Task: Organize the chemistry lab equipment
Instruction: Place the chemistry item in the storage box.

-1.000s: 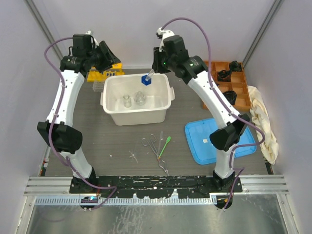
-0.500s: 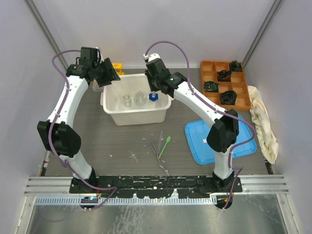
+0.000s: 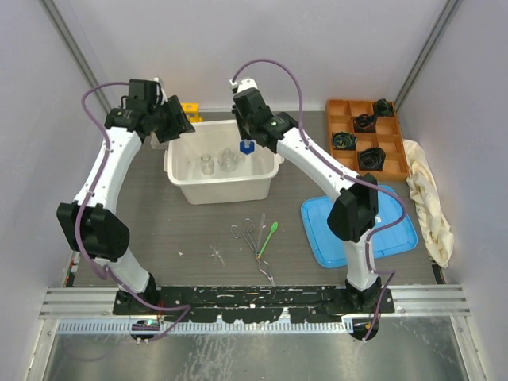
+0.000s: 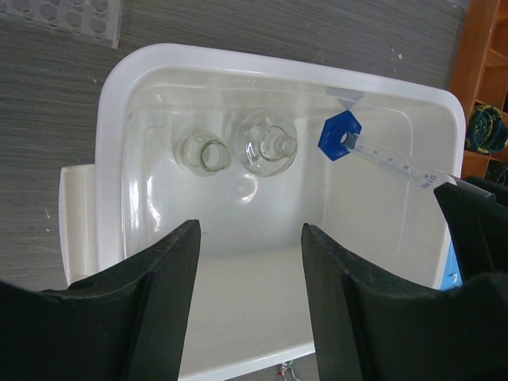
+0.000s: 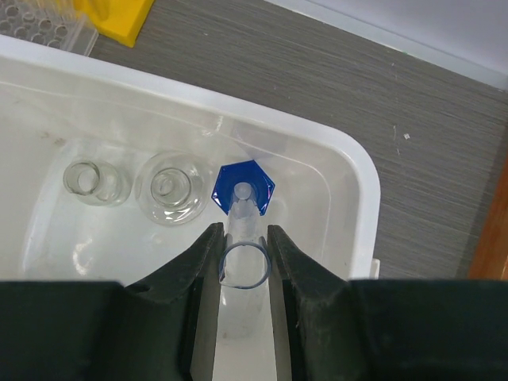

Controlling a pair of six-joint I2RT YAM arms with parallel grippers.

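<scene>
My right gripper (image 5: 241, 238) is shut on the blue-based cylinder (image 5: 242, 202) and holds it upright inside the white tub (image 3: 178, 182), its blue base (image 3: 248, 146) near the back right corner. Two small clear glass flasks (image 3: 218, 162) stand in the tub beside it; they also show in the left wrist view (image 4: 266, 144) and the right wrist view (image 5: 168, 187). My left gripper (image 4: 250, 238) is open and empty above the tub's left side. Metal tongs (image 3: 248, 232) and the green spatula (image 3: 270, 232) lie on the table in front of the tub. The yellow rack (image 3: 190, 109) and clear plastic rack (image 4: 67, 16) sit behind the tub.
A blue lid (image 3: 397, 238) lies at the right front. An orange compartment tray (image 3: 349, 119) with black objects stands at the back right, with a cream cloth (image 3: 432, 206) beside it. More metal pieces (image 3: 266, 270) lie near the front.
My right gripper has carried the cylinder down into the tub. My left gripper has moved down from the racks to over the tub's left side.
</scene>
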